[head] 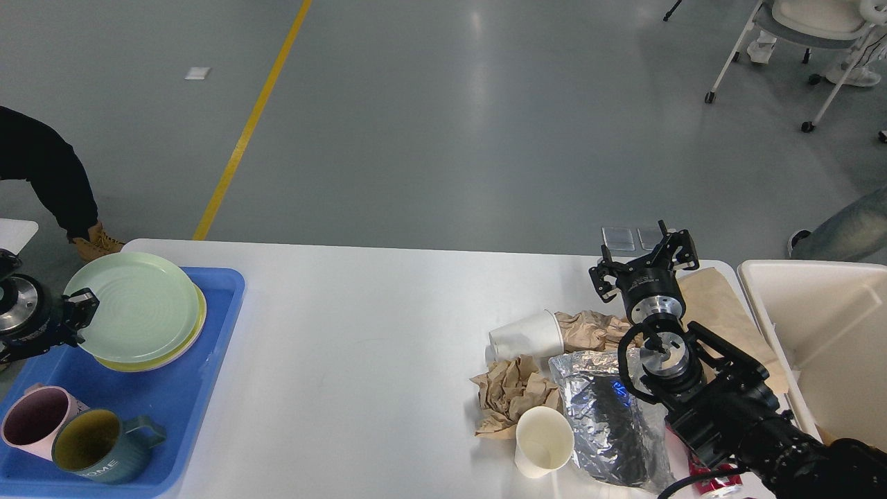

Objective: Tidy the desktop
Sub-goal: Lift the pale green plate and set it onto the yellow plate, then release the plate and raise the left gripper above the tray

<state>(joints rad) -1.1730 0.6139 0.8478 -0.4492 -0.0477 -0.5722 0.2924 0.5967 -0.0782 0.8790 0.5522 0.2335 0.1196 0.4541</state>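
Note:
The white desktop [360, 333] fills the lower view. At its left a blue tray [173, 402] holds a yellow plate [149, 360] with a pale green plate [135, 308] on top. My left gripper [80, 312] grips the green plate's left rim. At the right lie a tipped paper cup [528, 336], an upright paper cup [544, 440], crumpled brown paper [513, 391], a second wad [596, 328] and a silver foil bag [606, 409]. My right gripper [641, 263] is open and empty above the table's far right, beyond the wad.
A pink mug [34, 419] and a teal mug [97, 443] stand in the tray's front. A cream-white bin [818, 333] stands right of the table. A flat brown paper sheet [721, 298] lies by my right arm. A person's leg is at far left.

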